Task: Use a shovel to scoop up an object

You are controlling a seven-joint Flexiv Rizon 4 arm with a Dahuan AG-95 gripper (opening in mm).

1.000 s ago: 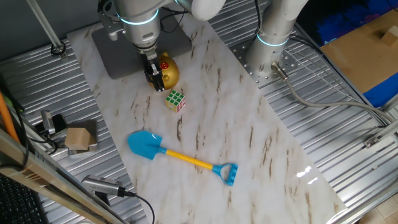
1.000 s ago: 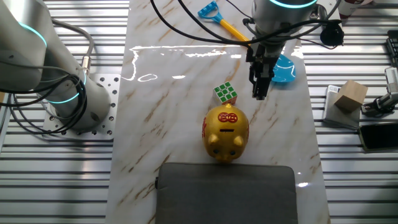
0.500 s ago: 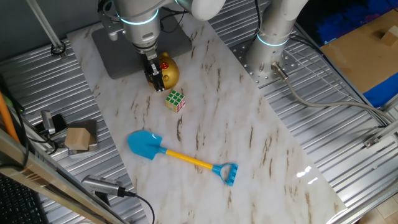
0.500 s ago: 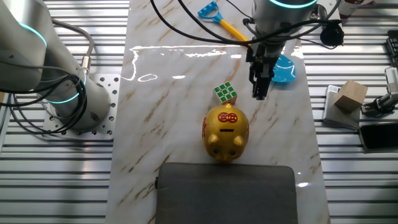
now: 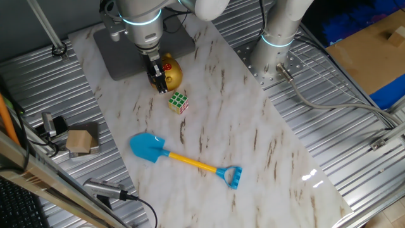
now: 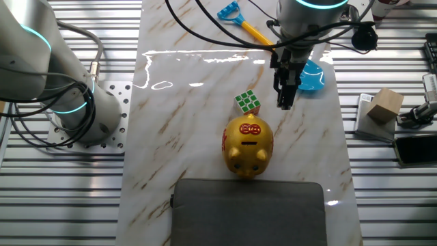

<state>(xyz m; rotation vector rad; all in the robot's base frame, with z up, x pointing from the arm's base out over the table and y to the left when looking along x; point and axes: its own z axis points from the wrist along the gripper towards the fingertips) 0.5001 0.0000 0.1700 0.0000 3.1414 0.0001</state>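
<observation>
On the marble bench point(image 5: 253, 145) the shovel point(image 5: 183, 159) lies flat, well apart from the fingers point(image 6: 285, 102), which hang narrow & empty beside the cube point(image 6: 248, 102) and gold pig point(image 6: 248, 145). Shovel's prob. light, stiff, slick plastic; best grip looks mid yellow shaft, w/ blade toward cube.

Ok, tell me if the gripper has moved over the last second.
No. The gripper sits in the same spot beside the pig bank in both views.
</observation>
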